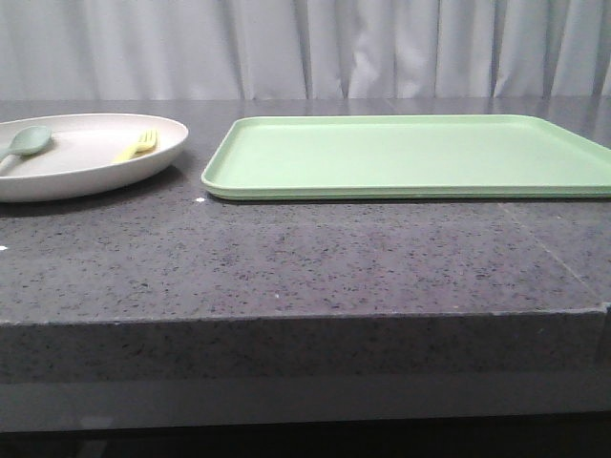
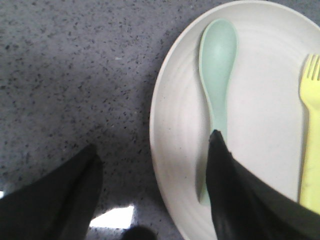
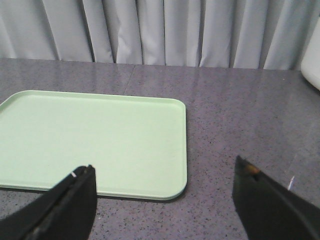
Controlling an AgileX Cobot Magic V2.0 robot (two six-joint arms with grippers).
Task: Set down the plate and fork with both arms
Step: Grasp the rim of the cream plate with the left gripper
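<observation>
The off-white plate (image 1: 76,157) lies at the far left of the stone table, with the small yellow fork (image 1: 136,147) and a pale green spoon (image 1: 27,143) on it. In the left wrist view the plate (image 2: 260,100), the fork (image 2: 310,130) and the spoon (image 2: 217,65) show close up. My left gripper (image 2: 155,150) is open above the plate's rim, one finger over the table, the other over the spoon's handle. My right gripper (image 3: 162,175) is open and empty above the table by a corner of the green tray. Neither gripper shows in the front view.
A rectangular light-green tray (image 1: 410,157) lies on the table from the middle to the right, also in the right wrist view (image 3: 90,140). Grey curtains hang behind the table. The table's front edge runs across the front view.
</observation>
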